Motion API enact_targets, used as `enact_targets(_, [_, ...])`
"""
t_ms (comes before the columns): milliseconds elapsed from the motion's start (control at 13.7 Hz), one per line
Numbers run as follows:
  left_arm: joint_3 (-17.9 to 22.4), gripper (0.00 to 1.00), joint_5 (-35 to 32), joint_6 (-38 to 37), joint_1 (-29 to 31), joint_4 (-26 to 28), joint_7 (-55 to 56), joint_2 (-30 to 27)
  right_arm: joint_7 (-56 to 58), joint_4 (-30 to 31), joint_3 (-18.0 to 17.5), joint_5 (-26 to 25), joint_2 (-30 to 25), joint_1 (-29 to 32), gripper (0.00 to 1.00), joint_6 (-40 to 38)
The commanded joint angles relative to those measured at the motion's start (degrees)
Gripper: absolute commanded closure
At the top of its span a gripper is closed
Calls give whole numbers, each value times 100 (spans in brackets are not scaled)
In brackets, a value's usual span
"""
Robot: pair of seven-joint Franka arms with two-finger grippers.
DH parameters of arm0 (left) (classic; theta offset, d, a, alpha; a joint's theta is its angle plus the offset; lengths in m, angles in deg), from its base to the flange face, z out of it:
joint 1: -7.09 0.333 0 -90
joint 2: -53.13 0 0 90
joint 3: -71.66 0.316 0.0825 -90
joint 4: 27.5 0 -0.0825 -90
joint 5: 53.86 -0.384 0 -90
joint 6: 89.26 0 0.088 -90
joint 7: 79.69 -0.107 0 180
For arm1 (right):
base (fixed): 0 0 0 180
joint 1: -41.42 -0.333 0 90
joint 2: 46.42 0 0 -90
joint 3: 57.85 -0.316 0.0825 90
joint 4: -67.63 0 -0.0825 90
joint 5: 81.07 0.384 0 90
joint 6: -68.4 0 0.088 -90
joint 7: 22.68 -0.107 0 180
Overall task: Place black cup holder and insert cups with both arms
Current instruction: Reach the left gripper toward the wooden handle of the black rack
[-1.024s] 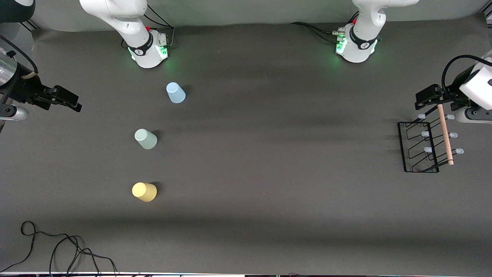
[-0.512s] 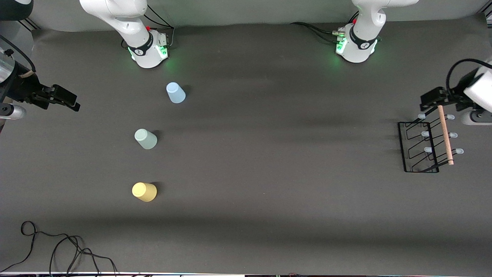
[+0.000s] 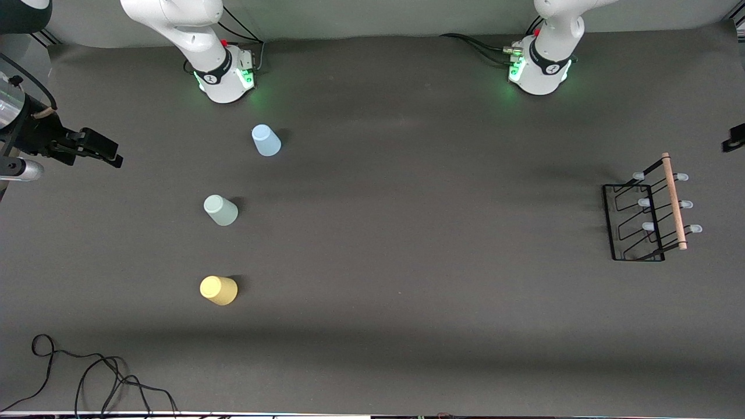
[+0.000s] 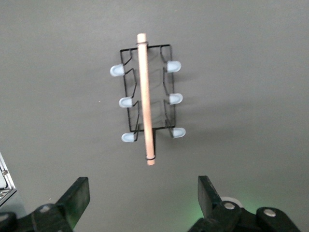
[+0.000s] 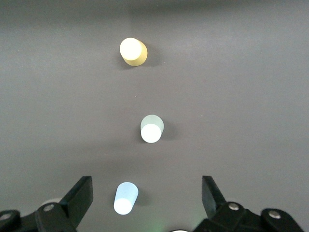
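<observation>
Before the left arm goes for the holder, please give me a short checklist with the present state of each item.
1. Holder upright on the table, handle on top: ok.
2. All six pegs bare: ok.
3. Left gripper over the holder, jaws open: ok.
4. Handle lined up between the jaws: ok.
5. Three cups, blue, green, yellow, standing mouth down: ok.
6. Right gripper open, waiting above the cups: ok.

- Your two arms (image 3: 192, 29) are glossy white shells with dark grey joint bands.
- Both bases (image 3: 538, 70) glow green, each with a small red button and black cables trailing off.
- The grippers are matte black, with silver screws on the finger (image 4: 72, 200) mounts.
</observation>
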Motion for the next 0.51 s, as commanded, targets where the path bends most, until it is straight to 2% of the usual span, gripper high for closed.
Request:
enact_targets(0, [-85,0,-32,472,-40,833,-42,-563,88,-15,26,-7,-24,-37,0,-19])
enact_targets(146, [-85,0,-32,998,-40,1264,-51,-511,105,2,17,-7,20,-54,0,33])
enact_targets(439, [-85,0,-32,2685,-31,2530,-313,-397,79,90,26,-24,11,-45,2,69])
